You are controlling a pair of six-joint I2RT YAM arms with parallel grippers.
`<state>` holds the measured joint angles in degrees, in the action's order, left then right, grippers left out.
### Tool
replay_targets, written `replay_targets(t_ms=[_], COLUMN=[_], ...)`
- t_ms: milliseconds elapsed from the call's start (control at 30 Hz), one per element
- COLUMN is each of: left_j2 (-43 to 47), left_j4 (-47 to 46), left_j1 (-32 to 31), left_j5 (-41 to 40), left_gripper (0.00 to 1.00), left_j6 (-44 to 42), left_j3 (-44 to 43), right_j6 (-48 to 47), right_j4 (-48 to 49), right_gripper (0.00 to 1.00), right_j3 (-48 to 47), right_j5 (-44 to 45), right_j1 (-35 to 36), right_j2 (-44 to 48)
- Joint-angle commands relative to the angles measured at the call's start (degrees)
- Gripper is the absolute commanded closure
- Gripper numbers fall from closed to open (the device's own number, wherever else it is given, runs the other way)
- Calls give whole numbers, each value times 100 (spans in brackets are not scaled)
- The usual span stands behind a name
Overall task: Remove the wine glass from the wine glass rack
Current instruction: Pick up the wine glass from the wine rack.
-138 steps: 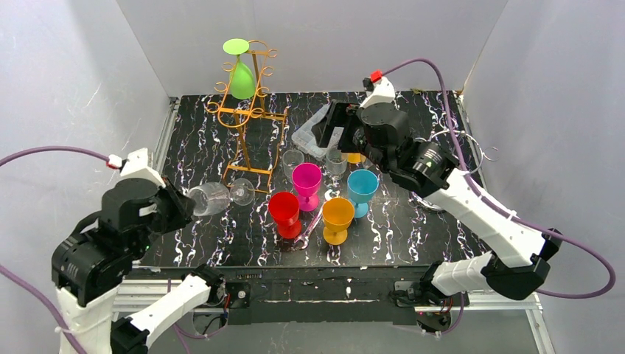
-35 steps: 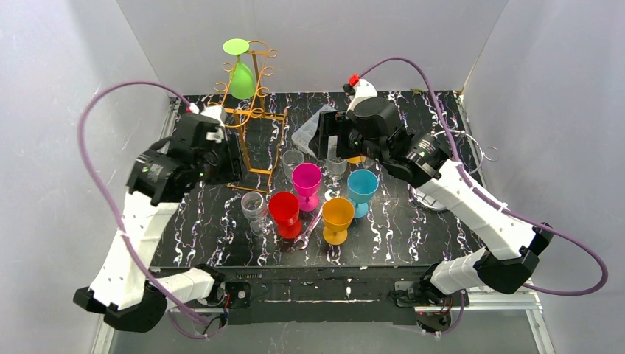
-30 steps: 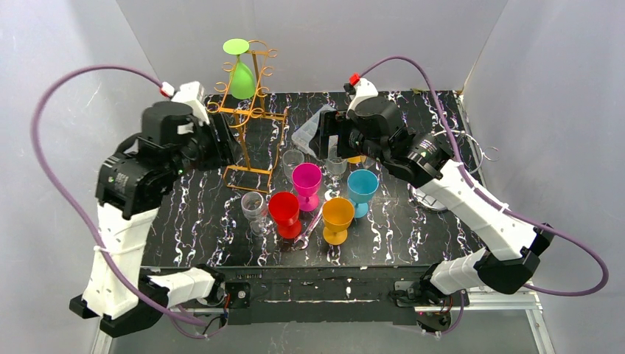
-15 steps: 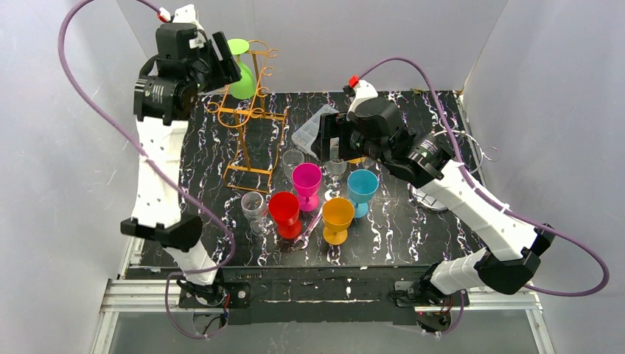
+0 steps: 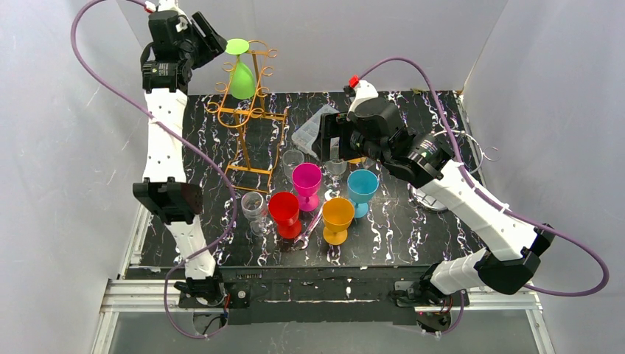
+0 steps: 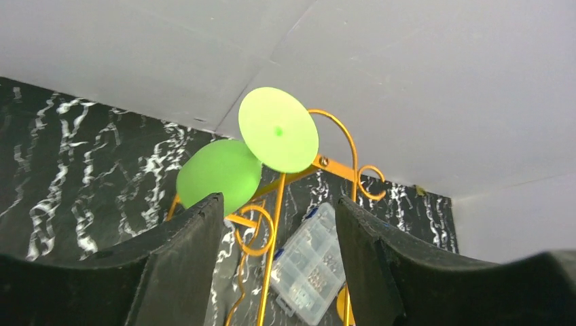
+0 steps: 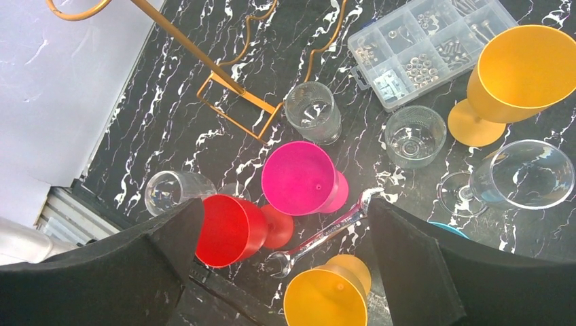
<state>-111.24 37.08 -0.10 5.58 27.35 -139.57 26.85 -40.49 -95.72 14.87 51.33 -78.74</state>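
Green wine glass point(image 5: 241, 77) is hung bowl-down at the top of the gold wire rack point(image 5: 253, 112), toward the back left of the table point(image 5: 413, 228), with its round foot resting across the upper rails. It is faced from the left, high up, by the left gripper point(image 6: 275, 210), whose jaws are parted to a middling width with nothing between them. The glass is seen ahead of the fingertips, not yet touched. Trouble is to be expected if the stem is pulled sideways or upward rather than slid out along the rails: the foot would likely be caught and the light-looking rack tipped. A fall would probably be taken toward the clear glass point(image 5: 252, 206), red goblet point(image 5: 284, 210) and magenta goblet point(image 5: 306, 177) grouped near its base. A pinch on the smooth, tapering bowl could also be lost. Further right, the right gripper point(image 7: 282, 210) is held wide and empty above those cups.
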Motion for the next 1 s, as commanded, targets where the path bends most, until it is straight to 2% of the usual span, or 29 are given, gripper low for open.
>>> replay_targets(t_ms=[0,433,967], left_j2=[-281,-1115,-1552], left_j4=[-899,-1669,-2102], left_j1=[283,551,555], left_j5=[596,1269,1712], left_gripper=[42,53,64], left_j6=[436,1103,1700], left_j3=[-62,-138,-268], right_j6=[44,53,109], right_j4=[275,355,428], right_gripper=[0,0,0], right_j3=[86,115,98], right_j5=[139,273,271], right_j1=[-35,-35,-35], right_j2=[146,2,-99])
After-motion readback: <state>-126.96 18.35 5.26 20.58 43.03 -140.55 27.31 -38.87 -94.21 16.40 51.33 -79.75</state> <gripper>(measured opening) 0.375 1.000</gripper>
